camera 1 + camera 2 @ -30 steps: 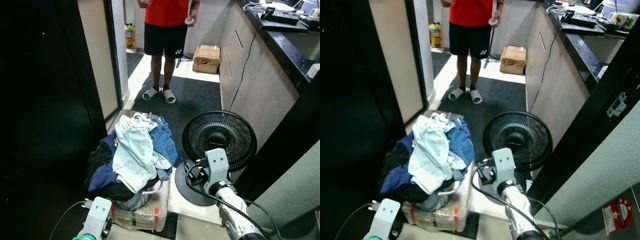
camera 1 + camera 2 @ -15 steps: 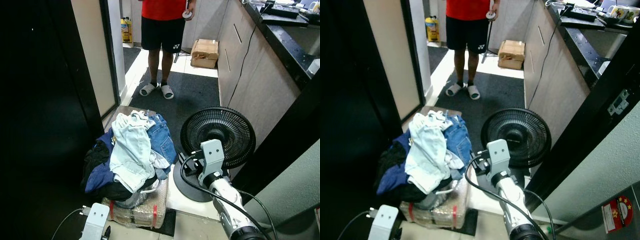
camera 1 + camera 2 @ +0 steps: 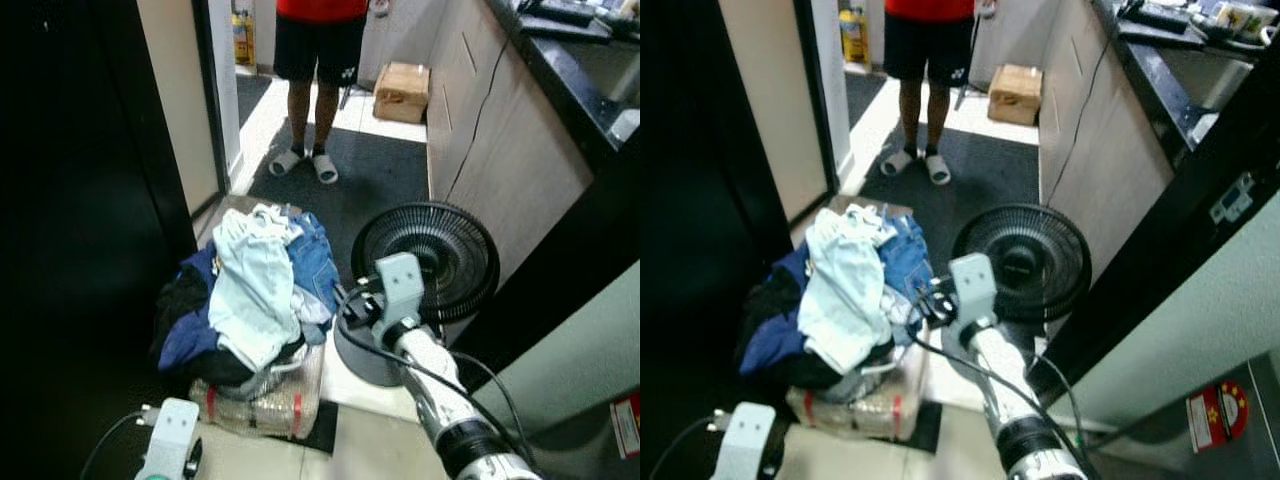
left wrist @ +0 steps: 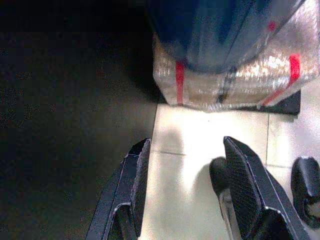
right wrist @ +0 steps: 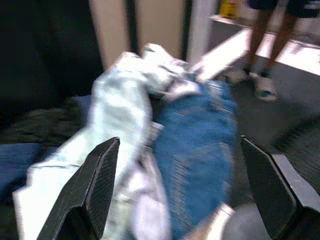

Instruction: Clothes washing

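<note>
Right gripper [image 5: 180, 195], fingers spread wide and empty, is being aimed at the clothes pile [image 3: 250, 295]; the pale garment [image 5: 115, 130] on top should be pinched first.

Left gripper [image 4: 187, 195], released, is being held low.

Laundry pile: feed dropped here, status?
Right gripper open, aimed at laundry pile. Left gripper open, low over floor. Fan beside pile, person beyond.

Clothes pile [image 3: 250, 295]: soft matt cloth, with pale cotton-like fabric over blue denim [image 5: 197, 150]. Package [image 4: 235, 80] beneath: glossy clear plastic wrap with red tape bands. Fan [image 3: 425, 260]: black grille, faintly shiny. Floor [image 4: 190, 165]: smooth, glossy pale tile. Left pincer [image 4: 187, 192] fingers [image 4: 245, 175]: black, finely textured pads.
</note>
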Robot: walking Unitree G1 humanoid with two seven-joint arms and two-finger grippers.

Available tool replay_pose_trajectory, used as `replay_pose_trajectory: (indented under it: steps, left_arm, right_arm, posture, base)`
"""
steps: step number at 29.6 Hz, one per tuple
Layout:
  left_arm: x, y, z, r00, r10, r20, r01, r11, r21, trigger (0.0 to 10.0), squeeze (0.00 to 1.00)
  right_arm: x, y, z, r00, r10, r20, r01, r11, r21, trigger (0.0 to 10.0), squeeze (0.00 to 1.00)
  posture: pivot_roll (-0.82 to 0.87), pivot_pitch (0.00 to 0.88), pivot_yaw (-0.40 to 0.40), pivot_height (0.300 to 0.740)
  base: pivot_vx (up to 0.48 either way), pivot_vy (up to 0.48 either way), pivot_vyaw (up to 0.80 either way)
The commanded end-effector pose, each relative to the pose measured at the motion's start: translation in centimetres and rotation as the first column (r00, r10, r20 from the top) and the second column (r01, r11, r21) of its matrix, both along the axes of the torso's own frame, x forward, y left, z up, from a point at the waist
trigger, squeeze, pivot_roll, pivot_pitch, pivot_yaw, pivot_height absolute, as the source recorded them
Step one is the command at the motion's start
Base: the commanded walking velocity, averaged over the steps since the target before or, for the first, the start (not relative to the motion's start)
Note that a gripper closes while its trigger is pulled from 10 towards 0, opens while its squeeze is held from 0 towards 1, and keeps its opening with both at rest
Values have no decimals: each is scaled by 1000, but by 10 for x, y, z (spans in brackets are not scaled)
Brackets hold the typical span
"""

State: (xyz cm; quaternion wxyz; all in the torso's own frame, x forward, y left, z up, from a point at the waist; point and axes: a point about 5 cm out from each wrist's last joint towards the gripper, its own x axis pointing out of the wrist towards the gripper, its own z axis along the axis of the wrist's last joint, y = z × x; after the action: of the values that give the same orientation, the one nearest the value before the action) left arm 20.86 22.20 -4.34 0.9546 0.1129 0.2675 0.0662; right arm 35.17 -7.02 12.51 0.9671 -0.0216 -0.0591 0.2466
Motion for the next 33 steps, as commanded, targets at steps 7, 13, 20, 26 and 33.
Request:
replay_pose_trajectory:
  steps: [7,13,20,26,33]
  left_arm:
    - [-43,10,-12,996,89,-25,-89,996,6,10000,0]
    - [-59,9,-11,993,115,-18,-115,993,2,10000,0]
    - [-66,11,-5,996,86,-26,-86,996,13,10000,0]
    - [-69,14,-1,996,79,-27,-79,997,25,10000,0]
    - [-78,24,6,996,79,-40,-77,996,50,10000,0]
  right_arm:
    - [6,28,8,997,75,-36,-74,997,10,10000,0]
    - [8,22,10,994,102,-43,-102,995,18,10000,0]
    - [4,6,-6,993,89,-80,-91,996,-19,10000,0]
    - [13,-8,-4,996,12,-89,-18,998,-66,10000,0]
    - [34,-36,20,991,-110,-80,105,993,-58,10000,0]
  posture:
    - [212,230,-109,740]
    - [169,309,-132,740]
    - [143,382,-112,740]
    - [152,400,-101,740]
    - [178,415,-81,740]
  base:
    - [0,0,0]
    - [0,0,0]
    - [0,0,0]
    - [0,0,0]
    - [0,0,0]
